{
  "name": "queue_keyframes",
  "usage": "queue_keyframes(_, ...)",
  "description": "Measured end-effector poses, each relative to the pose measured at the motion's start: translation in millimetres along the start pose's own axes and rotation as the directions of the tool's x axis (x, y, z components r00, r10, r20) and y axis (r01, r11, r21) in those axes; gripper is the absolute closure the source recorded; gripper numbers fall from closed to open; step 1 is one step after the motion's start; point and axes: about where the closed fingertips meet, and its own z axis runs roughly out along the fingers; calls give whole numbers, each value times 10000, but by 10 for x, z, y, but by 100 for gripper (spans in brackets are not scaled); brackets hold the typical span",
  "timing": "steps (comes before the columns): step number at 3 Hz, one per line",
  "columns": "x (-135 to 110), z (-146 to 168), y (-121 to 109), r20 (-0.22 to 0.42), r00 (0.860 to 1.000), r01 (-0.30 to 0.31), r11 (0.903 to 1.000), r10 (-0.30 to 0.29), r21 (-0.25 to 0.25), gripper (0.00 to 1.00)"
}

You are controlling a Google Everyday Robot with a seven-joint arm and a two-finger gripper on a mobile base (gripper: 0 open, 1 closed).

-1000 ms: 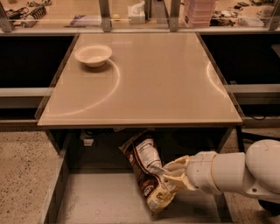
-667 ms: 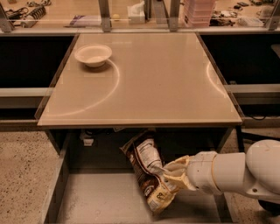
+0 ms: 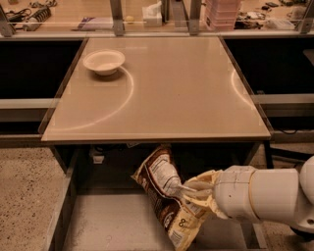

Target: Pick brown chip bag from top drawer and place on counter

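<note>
The brown chip bag [image 3: 164, 196] stands tilted inside the open top drawer [image 3: 113, 220], its cream-yellow lower end toward the front and its white nutrition panel facing up. My gripper [image 3: 189, 191] reaches in from the right on a thick white arm and is shut on the bag's right side, around its middle. The bag's upper end sits just below the front edge of the counter [image 3: 162, 98]. The drawer's grey floor shows to the left of the bag.
A white bowl [image 3: 104, 61] sits on the counter's far left. A cluttered bench with metal posts [image 3: 117, 14] runs behind the counter. The drawer's left wall [image 3: 61, 215] borders speckled floor.
</note>
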Motion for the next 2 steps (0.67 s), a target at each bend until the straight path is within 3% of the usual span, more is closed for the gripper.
queue_keyframes(1, -314, -388, 98, 153, 9952, 955, 9940, -965, 539, 100)
queue_keyframes(2, -603, -694, 144, 152, 9839, 1758, 9791, -1783, 1025, 100)
